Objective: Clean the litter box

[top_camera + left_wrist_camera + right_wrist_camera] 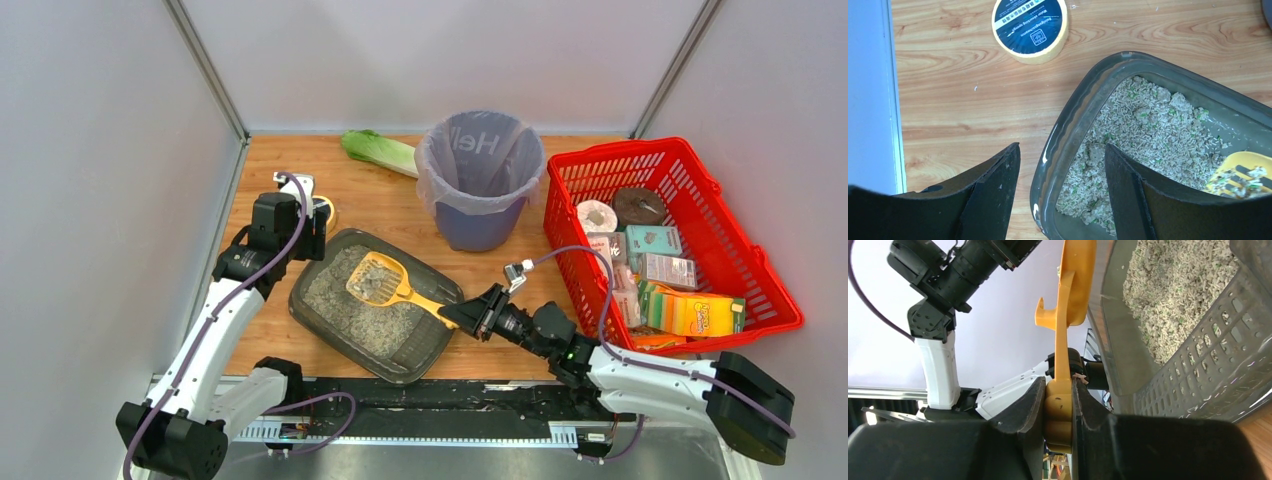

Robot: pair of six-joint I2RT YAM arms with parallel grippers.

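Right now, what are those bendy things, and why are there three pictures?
They are two robot arms, each ending in a pincher called a gripper. One picture looks down from above; the other two come from cameras on each wrist. On the wooden table sit a litter box, a purple-lined bin, a red basket of packets, a green vegetable and a tape roll. The right gripper pinches the handle of a yellow scoop; its head is above the box, holding some litter. The left gripper is open, hovering near the box's rim.
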